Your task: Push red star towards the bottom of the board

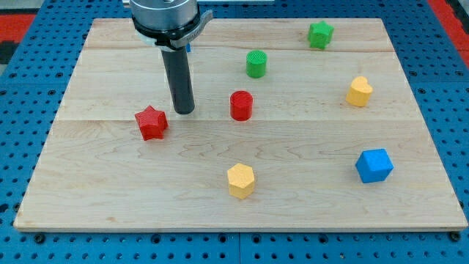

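The red star lies on the wooden board at the view's left of centre. My tip stands on the board just to the right of the star and slightly above it, a small gap apart, not touching. A red cylinder stands to the right of my tip.
A green cylinder and a green star are near the view's top. A yellow heart-like block is at the right. A blue block is at lower right. A yellow hexagon is at bottom centre.
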### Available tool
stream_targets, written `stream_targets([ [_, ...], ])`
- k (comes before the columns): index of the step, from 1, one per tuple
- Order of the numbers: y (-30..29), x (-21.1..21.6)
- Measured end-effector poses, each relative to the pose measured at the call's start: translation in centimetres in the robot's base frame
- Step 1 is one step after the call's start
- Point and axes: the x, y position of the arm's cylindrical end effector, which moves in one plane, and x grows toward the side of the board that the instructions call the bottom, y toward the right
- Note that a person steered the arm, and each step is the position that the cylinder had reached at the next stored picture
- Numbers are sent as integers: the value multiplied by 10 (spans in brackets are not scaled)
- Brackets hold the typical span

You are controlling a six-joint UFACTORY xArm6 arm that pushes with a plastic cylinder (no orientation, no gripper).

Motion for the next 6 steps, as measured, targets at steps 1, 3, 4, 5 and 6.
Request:
stream_targets([
  [1, 1, 4],
  [3, 2, 18],
  [4, -11, 12],
  [5, -60, 5],
  [6, -91, 46],
])
